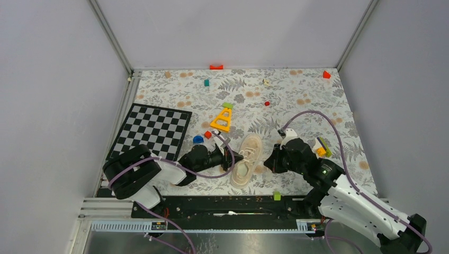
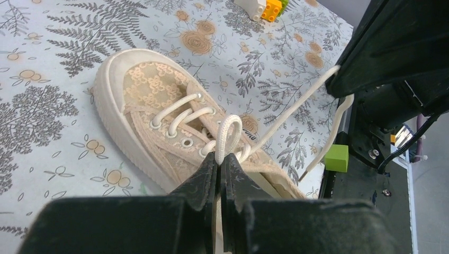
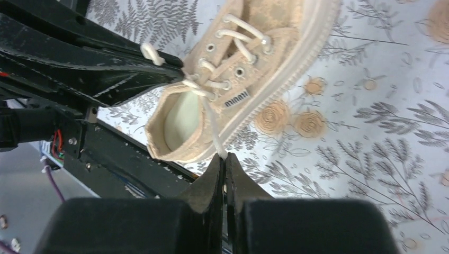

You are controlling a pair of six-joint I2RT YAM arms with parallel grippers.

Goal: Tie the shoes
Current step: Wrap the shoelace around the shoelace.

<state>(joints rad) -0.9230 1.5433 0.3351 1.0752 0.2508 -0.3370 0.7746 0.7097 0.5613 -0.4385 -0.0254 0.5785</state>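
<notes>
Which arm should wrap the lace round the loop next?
Probably right: the right pincer pinches the free lace taut, while the left pincer holds the loop above the shoe.

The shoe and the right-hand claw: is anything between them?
Only one cream lace, stretched from the shoe to the right gripper, which pinches it; the right wrist view shows this.

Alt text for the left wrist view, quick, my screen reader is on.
The left hand pinches a lace loop standing above the cream sneaker on the floral tablecloth. A second lace strand runs taut up-right to the right hand.
</notes>
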